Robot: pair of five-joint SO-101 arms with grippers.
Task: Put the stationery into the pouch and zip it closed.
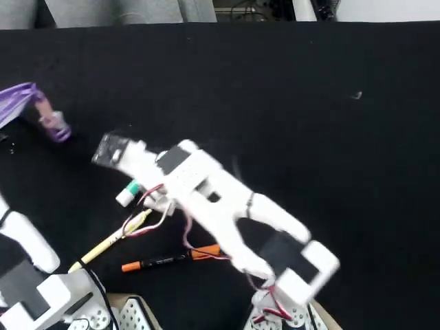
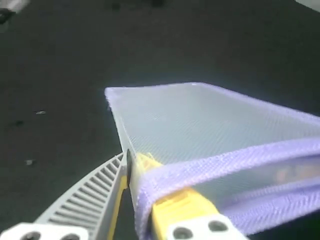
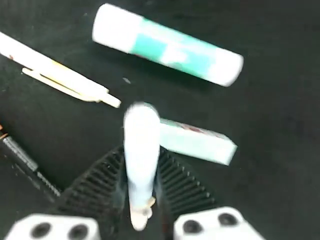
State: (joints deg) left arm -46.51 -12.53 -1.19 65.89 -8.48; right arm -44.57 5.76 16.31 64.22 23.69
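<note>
**A:** What is held by the right gripper (image 3: 141, 152)?

**B:** A white stick (image 3: 141, 125) is clamped between its jaws. The stick's long axis is laid along the ridged fingers (image 3: 95, 175). Its rounded end is pointed outward past the tips, toward the glue stick (image 3: 167, 45).

**A:** And the left gripper (image 2: 132, 165)?

**B:** It is closed on a corner of the pouch (image 2: 200, 125), at the purple-bound edge. The mesh body is stretched away from the jaws. It is held clear of the table.

**A:** What is seen around the stick?

**B:** In the right wrist view an eraser (image 3: 197, 142) is seen just beside the fingertips. The glue stick is laid farther out, crosswise to the stick. A pen (image 3: 60, 75) and a marker (image 3: 22, 162) are found off to one side.

**A:** What is added by the high view?

**B:** The pouch is held over the far left of the table (image 1: 309, 103), well apart from the rest. The right arm (image 1: 227, 206) is stretched slantwise over the glue stick. The pen is laid at a slant, and the marker nearly level beside it, orange at both ends.
</note>
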